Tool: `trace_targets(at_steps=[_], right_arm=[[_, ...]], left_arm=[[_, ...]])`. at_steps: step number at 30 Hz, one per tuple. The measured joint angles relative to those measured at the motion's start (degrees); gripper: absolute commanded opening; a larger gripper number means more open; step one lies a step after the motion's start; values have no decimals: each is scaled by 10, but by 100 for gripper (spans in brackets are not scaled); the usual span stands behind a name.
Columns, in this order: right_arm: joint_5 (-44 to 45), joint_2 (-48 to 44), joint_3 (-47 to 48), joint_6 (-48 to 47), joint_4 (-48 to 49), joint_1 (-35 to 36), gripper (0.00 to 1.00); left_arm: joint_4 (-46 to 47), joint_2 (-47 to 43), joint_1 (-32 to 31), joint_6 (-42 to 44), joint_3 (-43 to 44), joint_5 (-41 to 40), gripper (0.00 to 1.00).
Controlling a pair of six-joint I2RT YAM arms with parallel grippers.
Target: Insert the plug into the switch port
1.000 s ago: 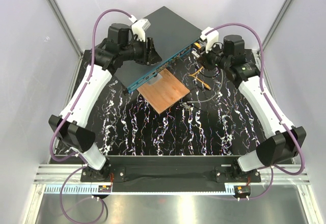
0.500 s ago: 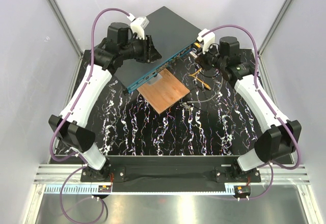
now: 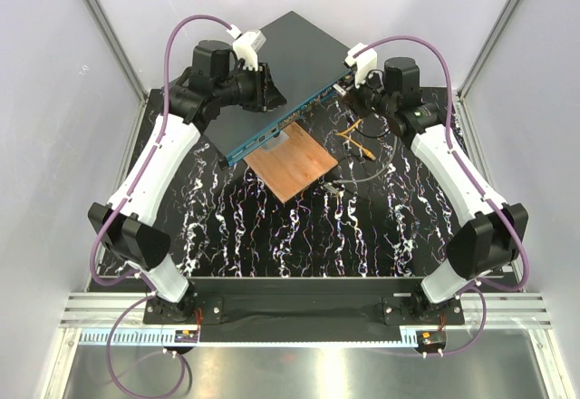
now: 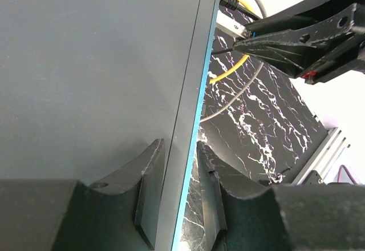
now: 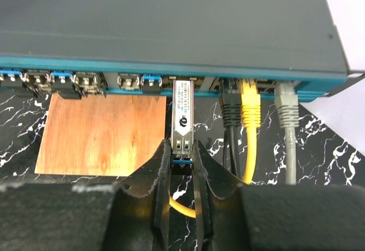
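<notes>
The switch point(image 3: 290, 59), a flat dark grey box with a teal front face point(image 5: 114, 64), lies at the back of the table. My right gripper point(image 5: 182, 148) is shut on the rear of the silver plug point(image 5: 182, 111). The plug's front end sits at the mouth of a switch port point(image 5: 184, 81), just left of the plugged cables. From above, the right gripper point(image 3: 353, 91) is at the right end of the front face. My left gripper point(image 4: 179, 144) hovers over the switch's top panel, behind the front edge, its fingers a small gap apart.
Black point(image 5: 230, 114), yellow point(image 5: 250, 108) and grey point(image 5: 286, 105) cables are plugged in right of the plug. A copper-brown plate point(image 3: 292, 165) lies on the marbled table in front of the switch. Loose yellow and grey cable point(image 3: 358, 141) trails beside it.
My right arm has swung left toward the switch face, carrying the plug up to the ports. The left jaws have narrowed above the switch's top panel.
</notes>
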Motion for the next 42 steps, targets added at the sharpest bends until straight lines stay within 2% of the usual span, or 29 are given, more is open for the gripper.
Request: trace_targets(at_steps=[42], right_arm=[[4, 24, 40, 26, -33, 10, 0]], left_arm=[[1, 9, 0, 0, -7, 1, 33]])
